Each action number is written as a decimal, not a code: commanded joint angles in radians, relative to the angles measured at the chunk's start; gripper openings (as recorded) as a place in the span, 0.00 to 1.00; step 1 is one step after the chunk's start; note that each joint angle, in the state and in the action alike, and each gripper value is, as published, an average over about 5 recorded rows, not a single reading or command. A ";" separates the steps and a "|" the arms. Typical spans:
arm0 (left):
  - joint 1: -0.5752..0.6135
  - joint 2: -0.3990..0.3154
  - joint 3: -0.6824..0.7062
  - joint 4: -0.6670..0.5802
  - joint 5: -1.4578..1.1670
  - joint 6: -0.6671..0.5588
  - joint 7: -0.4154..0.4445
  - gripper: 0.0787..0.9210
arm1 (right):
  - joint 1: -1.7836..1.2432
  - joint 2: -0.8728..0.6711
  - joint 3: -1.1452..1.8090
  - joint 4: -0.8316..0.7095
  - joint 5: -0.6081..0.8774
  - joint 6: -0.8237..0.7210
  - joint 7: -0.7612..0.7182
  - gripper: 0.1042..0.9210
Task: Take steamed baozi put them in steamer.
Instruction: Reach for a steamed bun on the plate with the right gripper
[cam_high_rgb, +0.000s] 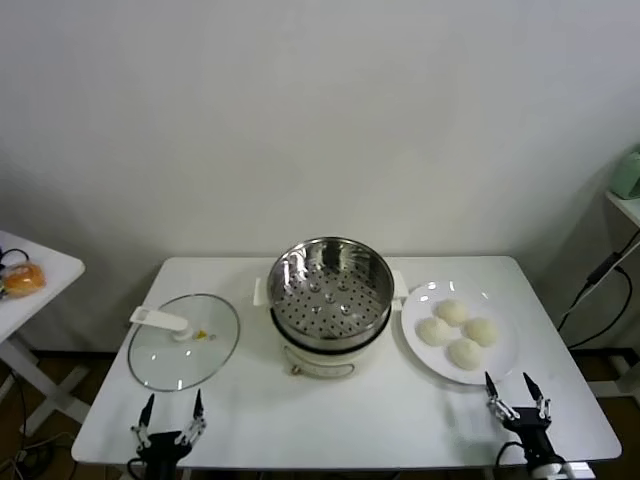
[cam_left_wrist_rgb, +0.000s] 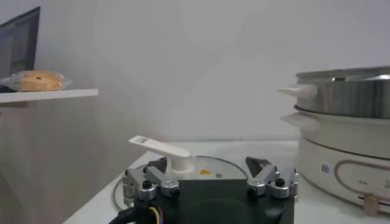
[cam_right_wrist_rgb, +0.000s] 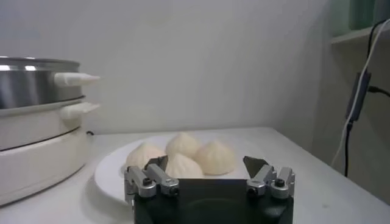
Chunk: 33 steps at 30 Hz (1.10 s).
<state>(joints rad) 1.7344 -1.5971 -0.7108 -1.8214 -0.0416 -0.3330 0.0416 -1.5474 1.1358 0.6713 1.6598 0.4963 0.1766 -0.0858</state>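
Head view: task not started. All four steamed baozi (cam_high_rgb: 458, 332) sit clustered on the white plate (cam_high_rgb: 500, 365), on the bench (cam_high_rgb: 380, 425) just to the robot's right of the steamer (cam_high_rgb: 330, 283). The steamer basket is bare, perforated bottom fully showing, nothing in it. It sits on its cream-white pot base (cam_high_rgb: 320, 362) at bench centre. The glass lid (cam_high_rgb: 184, 340) with white handle is already off, lying flat on the bench on the left side, so the basket is free to load.

Right gripper (cam_high_rgb: 518, 397) hangs at the near bench edge, just in front of the plate, jaws spread wide, holding nothing. Right wrist view confirms: empty jaws, buns a little beyond them, not touching. Left gripper (cam_high_rgb: 170, 417) is parked at the near edge in front of the lid, jaws also apart and empty.

Left to do: everything. Four picks, four placements. Right arm looks best placed to do them.

An orange-brown bun (cam_high_rgb: 22, 277) lies on a side table (cam_high_rgb: 50, 270) far left, not part of this.

Writing: left wrist view shows a small sticker (cam_left_wrist_rgb: 325, 167) and a yellow mark on the lid; neither is legible. No brand readable anywhere.
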 joint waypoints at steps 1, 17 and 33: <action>0.006 0.004 0.005 -0.001 0.013 -0.013 -0.001 0.88 | 0.129 -0.060 0.013 0.124 -0.003 -0.305 0.045 0.88; -0.002 0.012 0.005 0.002 0.026 -0.029 0.001 0.88 | 0.702 -0.450 -0.353 -0.058 -0.273 -0.708 -0.243 0.88; 0.003 0.021 0.020 0.003 0.053 -0.040 0.004 0.88 | 1.533 -0.662 -1.341 -0.334 -0.586 -0.371 -0.843 0.88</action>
<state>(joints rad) 1.7347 -1.5778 -0.6965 -1.8183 -0.0001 -0.3707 0.0452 -0.5180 0.5887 -0.0998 1.4669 0.0563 -0.3081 -0.6346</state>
